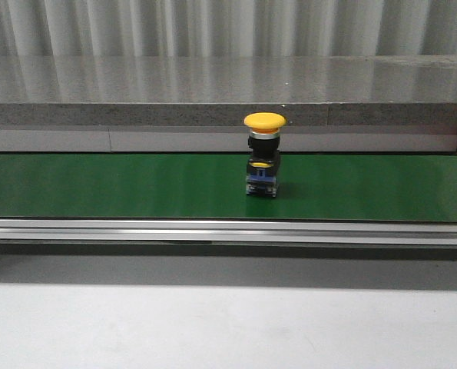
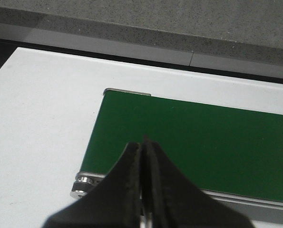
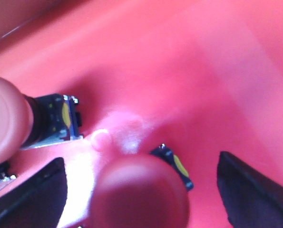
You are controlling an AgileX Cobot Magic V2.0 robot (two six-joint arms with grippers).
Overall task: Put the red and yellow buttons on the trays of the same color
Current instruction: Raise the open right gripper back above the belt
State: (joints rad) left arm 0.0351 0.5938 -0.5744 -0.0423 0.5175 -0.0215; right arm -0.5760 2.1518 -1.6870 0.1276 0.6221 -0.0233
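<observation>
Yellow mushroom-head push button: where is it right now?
In the front view, the yellow mushroom-head push button stands upright on the green conveyor belt, slightly right of centre, in front of the grey stone ledge.

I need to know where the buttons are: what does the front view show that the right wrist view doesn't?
Only the front view shows a yellow button standing upright on the green belt. Only the right wrist view shows the open right tool over the red tray, with red buttons lying in it, one between its fingers. The two views share nothing.
</observation>
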